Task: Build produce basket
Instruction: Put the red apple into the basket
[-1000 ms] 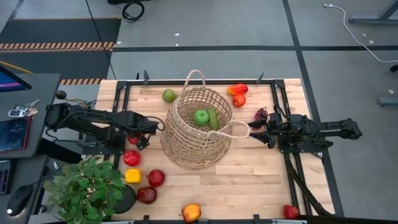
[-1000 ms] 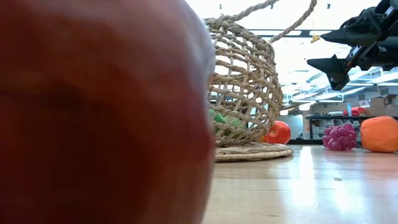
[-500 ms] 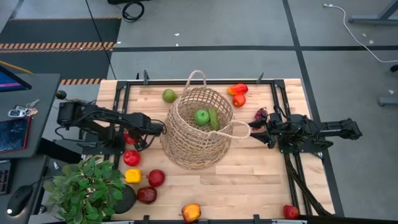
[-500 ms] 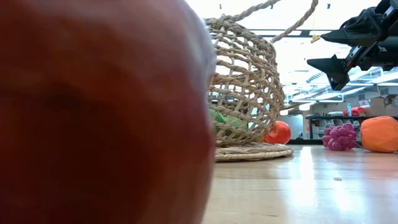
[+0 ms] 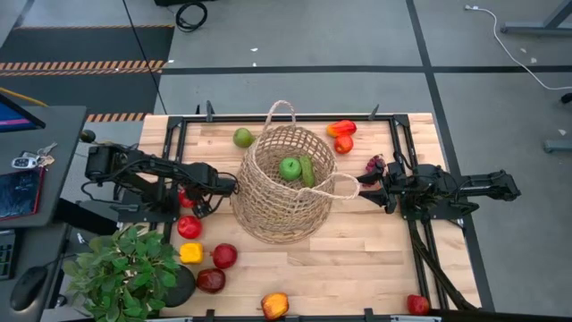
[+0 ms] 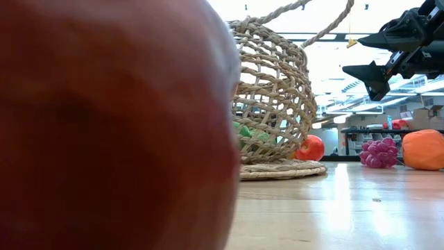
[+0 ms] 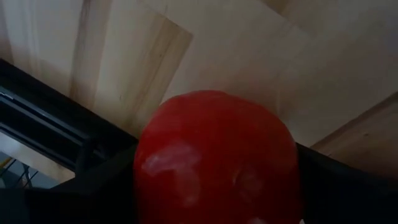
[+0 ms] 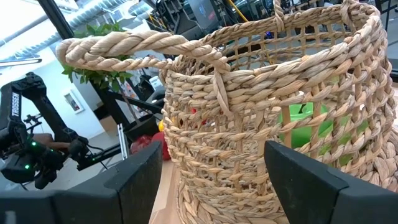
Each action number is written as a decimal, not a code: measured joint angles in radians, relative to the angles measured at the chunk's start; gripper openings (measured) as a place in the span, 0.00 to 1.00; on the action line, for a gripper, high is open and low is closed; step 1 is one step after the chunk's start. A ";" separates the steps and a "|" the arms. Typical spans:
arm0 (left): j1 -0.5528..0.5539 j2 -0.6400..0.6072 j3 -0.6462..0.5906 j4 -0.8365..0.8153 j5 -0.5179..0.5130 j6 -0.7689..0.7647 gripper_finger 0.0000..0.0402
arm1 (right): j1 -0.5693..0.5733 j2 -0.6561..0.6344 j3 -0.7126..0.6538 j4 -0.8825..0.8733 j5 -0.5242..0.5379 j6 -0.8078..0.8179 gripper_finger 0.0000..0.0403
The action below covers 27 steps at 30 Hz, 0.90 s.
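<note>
The wicker basket (image 5: 286, 183) stands mid-table with a green apple (image 5: 289, 167) and a long green vegetable (image 5: 307, 170) inside. Left of it lies a red fruit (image 5: 186, 199), with my left gripper (image 5: 192, 201) down over it and shut on it. Seen through the left wrist camera, the fruit (image 7: 214, 155) fills the gap between the fingers. My right gripper (image 5: 368, 186) hangs open and level at the basket's right side. The loop handle (image 8: 124, 46) passes just in front of it, apart from the fingers. More produce lies loose around the basket. My left gripper has the red fruit between its two fingers, one against each of its opposite sides (image 7: 146, 168). The fingers come from above, slanting steeply down. The fruit rests on the wooden table (image 7: 249, 56).
Loose on the table are a green fruit (image 5: 242, 137), red-orange peppers (image 5: 340, 128), grapes (image 5: 375, 165), red fruits (image 5: 189, 226) (image 5: 224, 256) and a yellow piece (image 5: 191, 253). A potted plant (image 5: 125, 273) stands near left. A red fruit (image 6: 111, 125) blocks half the low view.
My left gripper has sunk onto the red fruit and tipped more steeply downward, its arm stretching a little toward the basket; for the last half second it has kept still. The basket and the right arm have not moved.
</note>
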 joint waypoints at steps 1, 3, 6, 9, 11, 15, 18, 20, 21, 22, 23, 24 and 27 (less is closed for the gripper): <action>0.000 0.000 0.000 0.000 0.000 -0.005 0.81 | 0.000 0.000 0.000 0.000 0.000 0.000 0.71; 0.000 0.000 0.000 0.000 0.000 -0.012 0.81 | 0.000 0.000 0.000 0.000 0.000 0.000 0.71; 0.000 0.000 0.000 -0.001 0.000 -0.012 0.82 | 0.000 0.000 0.000 0.000 0.000 0.000 0.71; 0.000 0.000 0.002 -0.003 0.000 -0.013 0.83 | 0.000 0.000 0.000 0.000 0.000 0.000 0.71; 0.000 0.000 0.017 -0.016 -0.010 -0.013 0.83 | 0.000 0.000 0.000 0.000 0.000 0.000 0.71; 0.000 0.000 0.077 -0.082 -0.071 -0.012 0.82 | 0.000 0.000 0.000 0.000 0.000 0.000 0.71; 0.000 0.000 0.138 -0.143 -0.148 -0.009 0.83 | 0.000 0.000 0.000 0.000 0.000 0.000 0.71; 0.000 0.000 0.184 -0.182 -0.207 -0.010 0.83 | 0.000 0.000 0.000 0.000 0.000 0.000 0.71; 0.000 0.000 0.208 -0.200 -0.235 -0.011 0.83 | 0.000 0.000 0.000 0.000 0.000 0.000 0.71; 0.000 0.000 0.233 -0.218 -0.264 -0.015 0.83 | 0.000 0.000 0.000 0.000 0.000 0.000 0.71; 0.000 0.000 0.259 -0.233 -0.293 -0.018 0.83 | 0.000 0.000 0.000 0.000 0.000 0.000 0.71; 0.000 0.000 0.283 -0.247 -0.319 -0.018 0.83 | 0.000 0.000 0.000 0.000 0.000 0.000 0.71; 0.000 0.000 0.356 -0.293 -0.389 -0.026 0.83 | 0.000 0.000 0.000 0.000 0.000 0.000 0.71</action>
